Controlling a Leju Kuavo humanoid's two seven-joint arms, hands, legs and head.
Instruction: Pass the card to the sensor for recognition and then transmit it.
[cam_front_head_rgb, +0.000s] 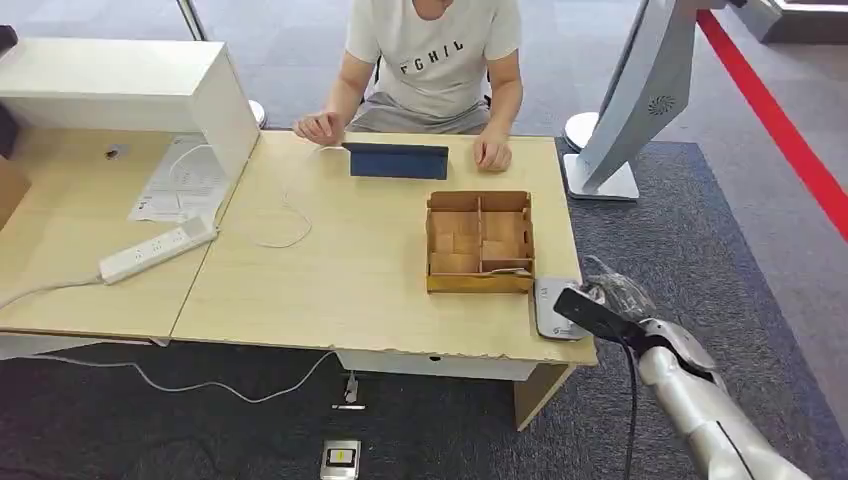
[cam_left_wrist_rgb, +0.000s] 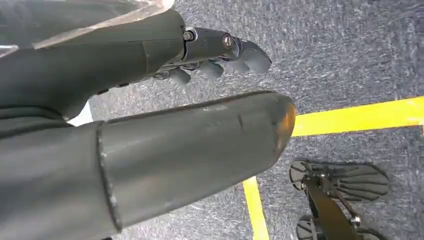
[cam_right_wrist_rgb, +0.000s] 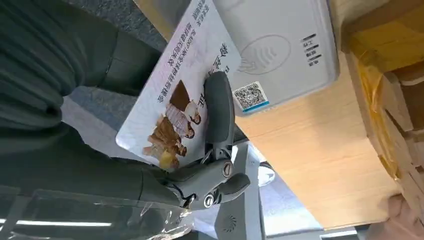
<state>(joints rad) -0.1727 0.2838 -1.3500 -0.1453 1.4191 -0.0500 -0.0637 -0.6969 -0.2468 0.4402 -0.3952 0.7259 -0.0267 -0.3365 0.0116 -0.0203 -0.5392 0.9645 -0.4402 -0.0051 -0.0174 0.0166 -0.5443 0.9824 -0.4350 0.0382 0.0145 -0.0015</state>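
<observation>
A: What is seen in the head view?

B: The right hand (cam_front_head_rgb: 600, 312) is found at the near right corner of the table (cam_front_head_rgb: 360, 290), with the card (cam_front_head_rgb: 590, 312) held in it. The sensor (cam_front_head_rgb: 556, 308), a white flat box, lies at this same corner, just beside the wooden box (cam_front_head_rgb: 480, 241). The card's far end is placed over the sensor's near edge. A person (cam_front_head_rgb: 435, 60) is seated at the far side of the table, both hands rested on it.

A: And the left wrist view?

B: The left hand (cam_left_wrist_rgb: 220, 50) is shown hanging over the carpet floor (cam_left_wrist_rgb: 350, 60), beside a yellow line (cam_left_wrist_rgb: 360, 116). Its fingers are curled in and nothing is held. It is well apart from the table, so the right hand is judged the nearer one.

A: What is shown by the right wrist view?

B: The card (cam_right_wrist_rgb: 175, 85) is pinched in the right hand (cam_right_wrist_rgb: 210, 145): a dark finger (cam_right_wrist_rgb: 219, 112) is pressed on its printed face. One end of the card is overlapped with the sensor (cam_right_wrist_rgb: 280, 45), near the wave symbol. The card's long axis is pointed from the hand toward the sensor. Whether the card is touching the sensor or is held just above cannot be told.

A: So what is needed next?

B: Probably the card must be carried a little further along its long axis, until the symbol is covered.
</observation>
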